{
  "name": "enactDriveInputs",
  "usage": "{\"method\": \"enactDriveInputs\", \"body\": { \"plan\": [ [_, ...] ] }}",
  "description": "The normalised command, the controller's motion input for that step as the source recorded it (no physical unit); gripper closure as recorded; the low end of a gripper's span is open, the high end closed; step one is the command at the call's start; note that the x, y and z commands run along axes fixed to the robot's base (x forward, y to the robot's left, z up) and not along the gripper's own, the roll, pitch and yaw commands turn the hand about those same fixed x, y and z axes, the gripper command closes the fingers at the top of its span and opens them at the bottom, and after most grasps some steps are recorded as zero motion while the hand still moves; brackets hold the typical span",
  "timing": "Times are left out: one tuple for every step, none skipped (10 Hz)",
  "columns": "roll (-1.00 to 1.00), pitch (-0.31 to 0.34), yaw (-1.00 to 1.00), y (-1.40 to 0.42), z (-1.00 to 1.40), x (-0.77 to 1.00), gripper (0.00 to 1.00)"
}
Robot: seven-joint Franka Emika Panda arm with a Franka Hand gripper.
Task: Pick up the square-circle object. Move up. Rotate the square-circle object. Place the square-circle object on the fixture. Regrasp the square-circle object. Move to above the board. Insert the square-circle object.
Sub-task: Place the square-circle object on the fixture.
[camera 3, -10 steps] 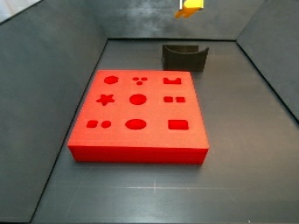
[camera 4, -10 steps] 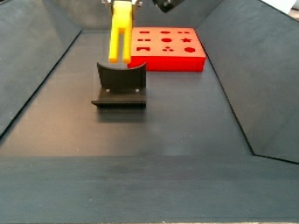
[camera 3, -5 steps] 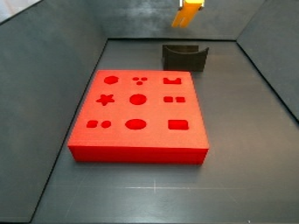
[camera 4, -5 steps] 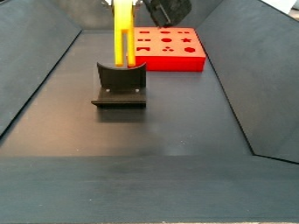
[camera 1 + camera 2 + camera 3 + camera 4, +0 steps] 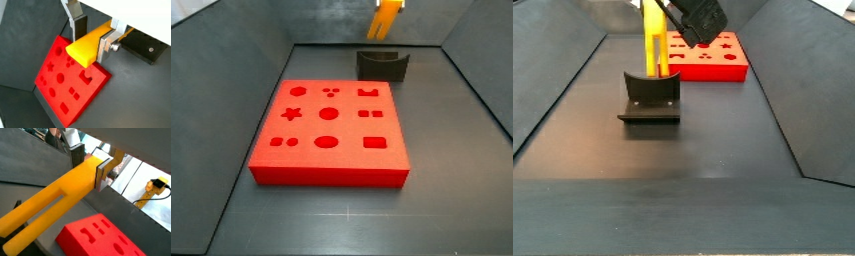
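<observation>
The square-circle object [image 5: 652, 40], a long yellow-orange bar, hangs at a slant, and its lower end is still above the notched top of the dark fixture [image 5: 649, 95]. In a side view only its lower part [image 5: 385, 18] shows above the fixture [image 5: 382, 66]. My gripper [image 5: 92, 45] is shut on the bar's upper end, with silver fingers [image 5: 107, 42] on either side of it. A wrist view looks along the bar [image 5: 53, 208] from the gripper [image 5: 89, 170]. The red board [image 5: 329, 130] with its shaped holes lies flat on the floor beyond the fixture [image 5: 145, 46].
Sloping grey walls [image 5: 553, 80] close in the dark floor on both sides. The board [image 5: 704, 55] lies just behind the fixture. The arm's dark hand [image 5: 698, 20] hangs over the board's near edge. A yellow plug with a cable [image 5: 155, 185] shows outside the bin.
The gripper has turned with the bar. The bar's lower end has swung down closer to the fixture, and the dark hand has come further into a side view.
</observation>
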Motion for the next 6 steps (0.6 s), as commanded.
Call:
{"method": "enactDriveInputs", "body": {
  "plan": [
    [-0.2, -0.048, -0.11, 0.13, -1.0, 0.1, 1.0],
    [-0.18, -0.056, -0.09, 0.12, -1.0, 0.12, 1.0],
    [-0.14, -0.051, -0.07, 0.11, -1.0, 0.12, 1.0],
    [-0.12, -0.062, -0.04, 0.1, -1.0, 0.13, 1.0],
    [-0.1, -0.063, -0.03, 0.08, -0.87, 0.12, 1.0],
    [-0.09, -0.061, -0.02, 0.06, -0.76, 0.1, 1.0]
  ]
}}
